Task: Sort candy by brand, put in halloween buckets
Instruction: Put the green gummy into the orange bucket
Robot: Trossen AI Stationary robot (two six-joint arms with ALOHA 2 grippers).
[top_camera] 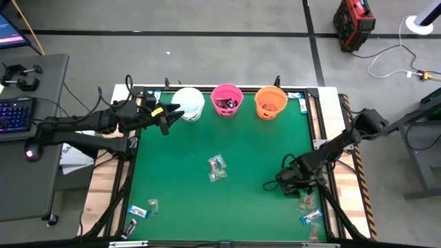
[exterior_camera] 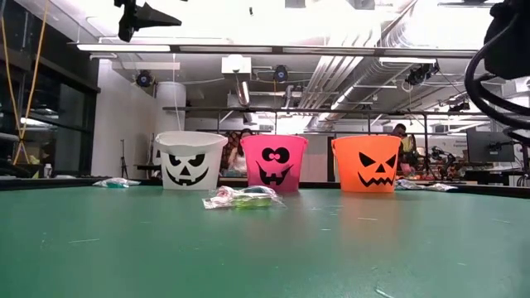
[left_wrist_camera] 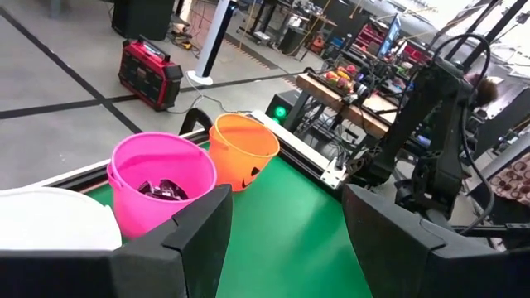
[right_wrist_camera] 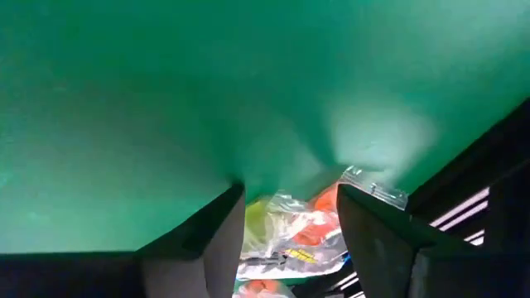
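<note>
right gripper [right_wrist_camera: 286, 217] lowered at near-right, fingers spread astride clear orange-green wrapped candy [right_wrist_camera: 290, 232] | closure pending | left gripper [top_camera: 167, 116] parted, parked by white plastic bucket [top_camera: 190, 103]

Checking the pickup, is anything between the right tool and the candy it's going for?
Nothing visible. The right tool is down at the mat with its fingers either side of a clear-wrapped candy near the table's right edge.
</note>
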